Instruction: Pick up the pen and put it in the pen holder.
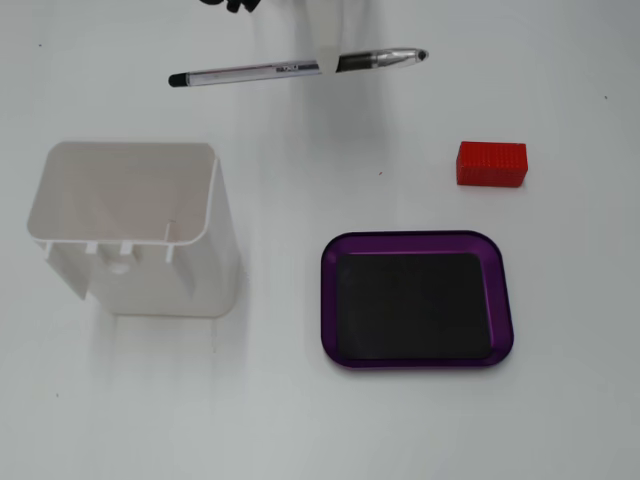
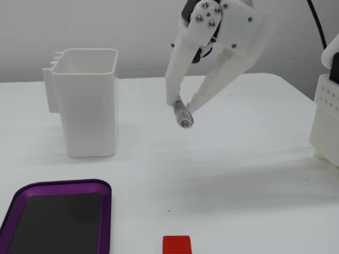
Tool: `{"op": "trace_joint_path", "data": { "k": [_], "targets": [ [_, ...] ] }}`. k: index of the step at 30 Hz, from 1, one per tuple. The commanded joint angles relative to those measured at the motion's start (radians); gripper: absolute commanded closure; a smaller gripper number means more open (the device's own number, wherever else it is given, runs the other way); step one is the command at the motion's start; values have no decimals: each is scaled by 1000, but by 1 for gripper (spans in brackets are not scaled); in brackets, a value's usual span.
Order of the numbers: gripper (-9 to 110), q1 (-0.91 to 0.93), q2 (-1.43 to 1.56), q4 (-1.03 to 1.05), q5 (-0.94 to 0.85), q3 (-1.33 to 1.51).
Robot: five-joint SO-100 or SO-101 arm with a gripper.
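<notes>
Gripped between the hand's (image 2: 183, 107) two white fingers, the pen (image 1: 297, 68) hangs clear above the table (image 2: 238, 174), lying level near the top edge of a fixed view, above the holder. White and upright, the pen holder (image 2: 87, 103) stands at the left in both fixed views, well apart from the hand, with the purple tray (image 1: 417, 300) and red block (image 1: 491, 163) to its right in the overhead one.

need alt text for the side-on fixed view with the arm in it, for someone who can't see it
A white robot gripper holds a clear pen in the air above a white table, tip end towards the camera. To its left stands a tall, empty-looking white pen holder. A purple tray with a black centre and a small red block sit at the bottom edge.
</notes>
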Motion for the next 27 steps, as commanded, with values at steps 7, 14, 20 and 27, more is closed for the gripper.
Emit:
{"op": "trace_joint_path", "data": {
  "k": [7,14,20,27],
  "targets": [
    [102,-5,67,-6,247,-486],
    [102,2,-153,-52,451,-833],
    [102,75,-414,-43,664,-1085],
    [102,158,-606,5,765,-1169]
  ]
}}
